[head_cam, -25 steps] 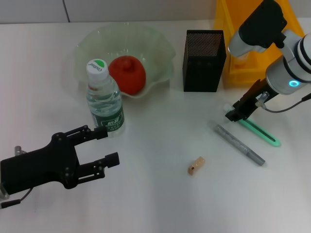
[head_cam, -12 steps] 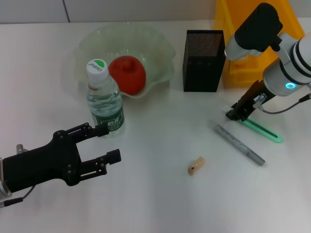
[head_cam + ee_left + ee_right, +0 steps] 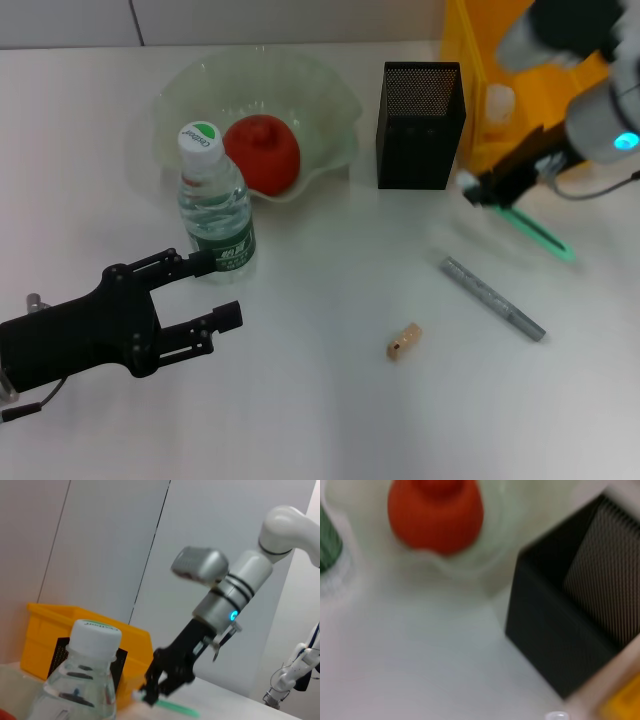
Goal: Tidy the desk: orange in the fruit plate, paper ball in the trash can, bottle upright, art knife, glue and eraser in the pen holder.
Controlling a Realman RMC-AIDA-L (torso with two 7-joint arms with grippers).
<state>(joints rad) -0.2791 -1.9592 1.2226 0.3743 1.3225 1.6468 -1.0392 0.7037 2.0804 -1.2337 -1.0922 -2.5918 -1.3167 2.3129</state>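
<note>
Right end effector (image 3: 478, 188) gripping green art knife (image 3: 532, 231) beside pen holder (image 3: 420, 124); left end effector (image 3: 205, 292) open near bottle (image 3: 213, 205).

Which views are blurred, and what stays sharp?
Head view: the right gripper and its green tool smear with motion, while the bottle, orange and left gripper are crisp. Right wrist view: everything soft, including the pen holder. Left wrist view: bottle sharp, far gripper blurred.
</note>
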